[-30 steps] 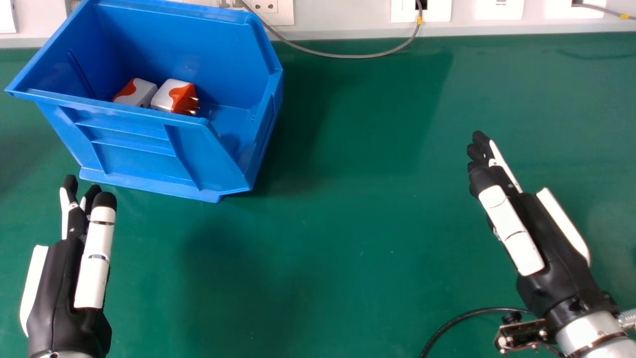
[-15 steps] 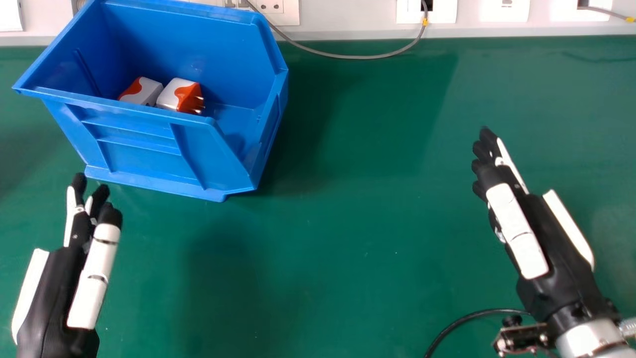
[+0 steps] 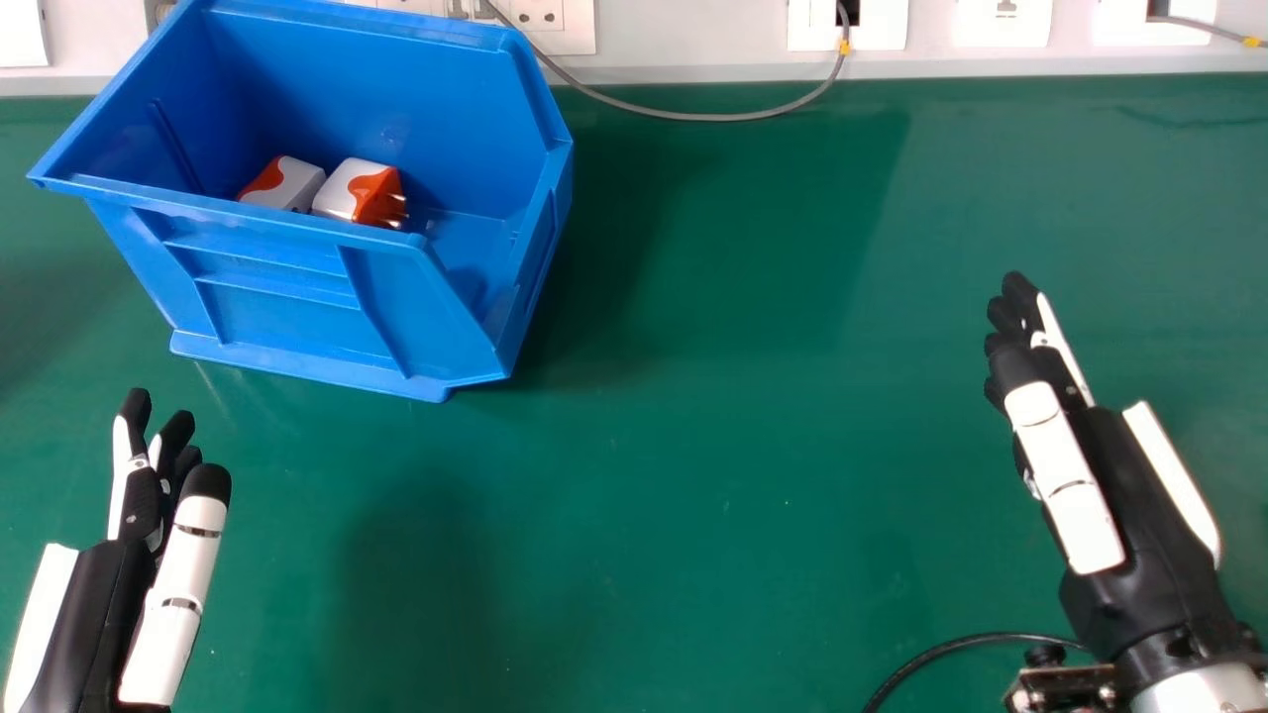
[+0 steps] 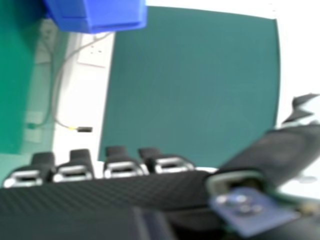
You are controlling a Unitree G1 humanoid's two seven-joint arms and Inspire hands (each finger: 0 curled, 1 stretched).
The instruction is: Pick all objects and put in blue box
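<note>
The blue box sits on the green table, over on the robot's left. Two white and orange plugs lie inside it, side by side. The left hand and the right hand are both held out with their fingers straight, and nothing is in them. I think the job is all done, though the box's front wall hides part of the inside, so more things may be in there.
</note>
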